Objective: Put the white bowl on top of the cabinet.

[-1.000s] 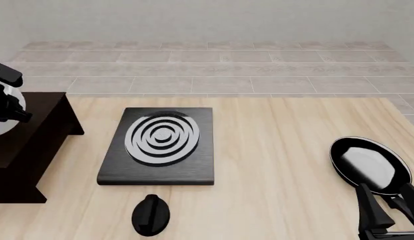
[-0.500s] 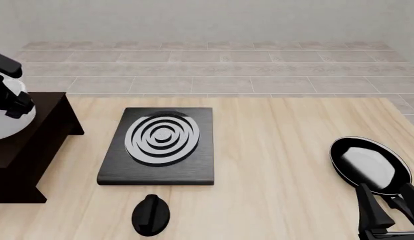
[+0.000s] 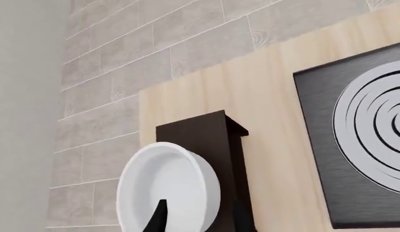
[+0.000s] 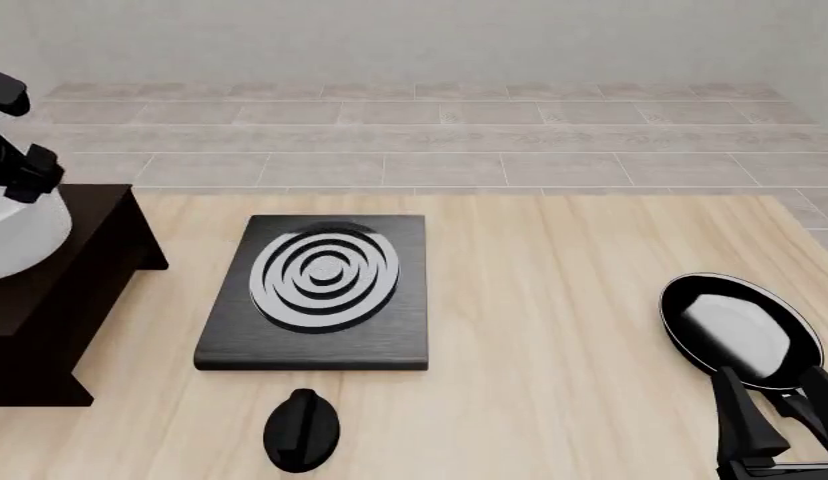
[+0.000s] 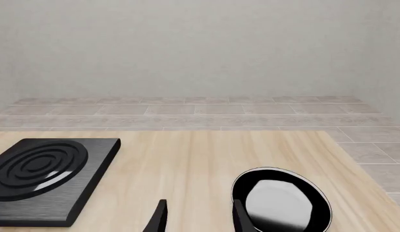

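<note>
On cabinet (image 4: 67, 290), glossy white bowl (image 4: 17, 238)

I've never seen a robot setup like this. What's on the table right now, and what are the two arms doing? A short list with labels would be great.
white bowl: on the cabinet's top, at the view's left edge
cabinet: dark, boxy, far left of the table
stove: flat black slab with silver rings, middle
knob: black, in front of the stove
frying pan: black, at the right
left gripper: above the bowl, open or shut unclear
right gripper: open, empty, near the pan
</note>
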Tool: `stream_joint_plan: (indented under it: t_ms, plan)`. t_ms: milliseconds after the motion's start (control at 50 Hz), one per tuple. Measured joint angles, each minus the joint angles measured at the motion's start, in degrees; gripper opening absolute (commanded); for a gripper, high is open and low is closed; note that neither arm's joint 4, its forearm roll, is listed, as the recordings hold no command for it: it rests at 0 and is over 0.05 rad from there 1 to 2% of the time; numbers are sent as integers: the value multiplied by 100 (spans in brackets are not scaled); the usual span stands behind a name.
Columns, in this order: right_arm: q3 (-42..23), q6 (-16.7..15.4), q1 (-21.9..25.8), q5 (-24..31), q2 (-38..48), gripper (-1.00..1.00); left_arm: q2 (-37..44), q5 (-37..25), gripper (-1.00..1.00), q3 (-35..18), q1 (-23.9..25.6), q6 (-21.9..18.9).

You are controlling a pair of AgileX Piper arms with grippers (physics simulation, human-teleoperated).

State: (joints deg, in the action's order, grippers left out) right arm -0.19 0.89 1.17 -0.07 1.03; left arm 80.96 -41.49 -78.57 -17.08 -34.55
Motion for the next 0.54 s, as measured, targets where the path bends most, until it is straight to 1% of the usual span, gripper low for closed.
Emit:
stream_joint_plan:
  t_ms: [100,180,540]
  plan:
    - [0,0,0,0,0,100,-171,127,100,105,47,131]
    - [0,1,0,0,0,100,-348,267,100,203,95,312]
    - [0,1,0,0,1,100,-1353,1122,100,969,360,1130]
